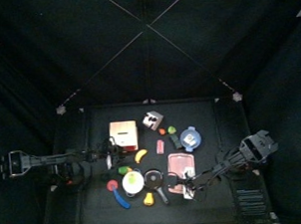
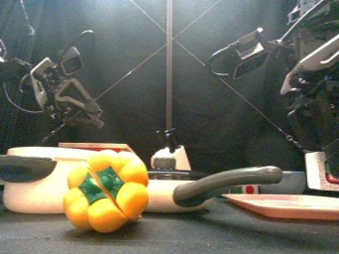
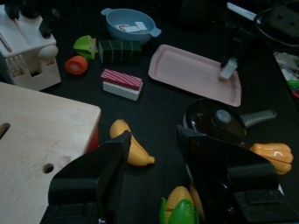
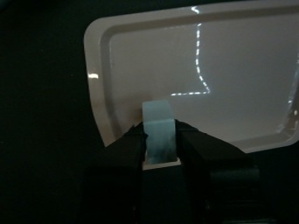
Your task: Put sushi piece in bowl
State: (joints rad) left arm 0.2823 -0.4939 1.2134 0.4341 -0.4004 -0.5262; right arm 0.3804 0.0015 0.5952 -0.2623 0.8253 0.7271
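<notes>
Carrying the small white sushi piece [image 4: 160, 131] clamped in the right gripper [image 4: 160, 140], you hover above the flat pink plastic tray [image 4: 198, 61]. Keep the grip steady toward the small round blue bowl [image 3: 131, 21]; the left gripper [image 3: 149, 166] stands wide open.

We see a pale blue bowl [image 3: 128, 22] upper left in the left wrist view, a pink tray [image 3: 193, 74], a red-and-white striped sushi piece [image 3: 121, 83] and a yellow pepper [image 2: 106, 190] (green centre).
</notes>
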